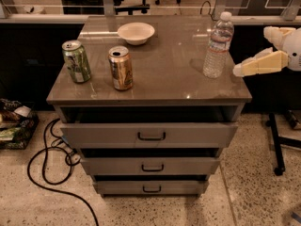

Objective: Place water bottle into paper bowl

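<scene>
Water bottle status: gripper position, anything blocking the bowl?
Gripper right of cabinet, beside water bottle, not touching. Bottle upright at right edge. Paper bowl empty at back. Green can, gold can front-left, off the path.

One water bottle (218, 45), one paper bowl (136, 33), two cans (76, 61) (121, 68), three drawers (151, 135) (151, 166) (151, 187), one hand (256, 65) at right.

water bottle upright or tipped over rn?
Upright. The water bottle stands on its base on the cabinet top, white cap up, near the right edge. The gripper hangs just right of it, not touching.
</scene>
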Tool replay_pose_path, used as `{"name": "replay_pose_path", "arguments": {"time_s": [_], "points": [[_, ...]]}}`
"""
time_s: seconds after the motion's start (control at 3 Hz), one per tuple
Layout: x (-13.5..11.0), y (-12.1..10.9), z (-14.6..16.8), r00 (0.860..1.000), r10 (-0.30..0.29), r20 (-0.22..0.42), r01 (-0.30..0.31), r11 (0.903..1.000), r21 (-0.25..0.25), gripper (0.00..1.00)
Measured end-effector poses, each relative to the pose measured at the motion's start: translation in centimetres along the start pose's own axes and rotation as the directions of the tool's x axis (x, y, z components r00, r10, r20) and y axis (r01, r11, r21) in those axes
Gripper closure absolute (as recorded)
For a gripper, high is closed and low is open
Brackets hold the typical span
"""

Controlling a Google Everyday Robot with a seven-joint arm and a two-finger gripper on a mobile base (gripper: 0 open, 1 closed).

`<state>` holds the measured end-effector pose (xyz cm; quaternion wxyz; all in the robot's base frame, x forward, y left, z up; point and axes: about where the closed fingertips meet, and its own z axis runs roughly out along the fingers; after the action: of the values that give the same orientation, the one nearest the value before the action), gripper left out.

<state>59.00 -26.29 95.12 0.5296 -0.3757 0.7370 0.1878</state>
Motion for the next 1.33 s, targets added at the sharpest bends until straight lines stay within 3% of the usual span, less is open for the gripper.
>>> {"name": "replay_pose_path", "arguments": {"time_s": [0.33,0.67,1.0,1.33], "points": [[0.0,0.0,0.0,1.000,0.000,0.000,0.000,1.0000,0.000,0.00],[-0.3,-0.6,1.4,0.999,-0.007,0.052,0.008,0.9999,-0.012,0.00],[-1.1,-2.0,3.7,0.983,-0.016,0.184,0.023,0.9990,-0.037,0.00],[-1.3,-3.3,5.3,0.963,-0.005,0.271,0.020,0.9983,-0.055,0.00]]}}
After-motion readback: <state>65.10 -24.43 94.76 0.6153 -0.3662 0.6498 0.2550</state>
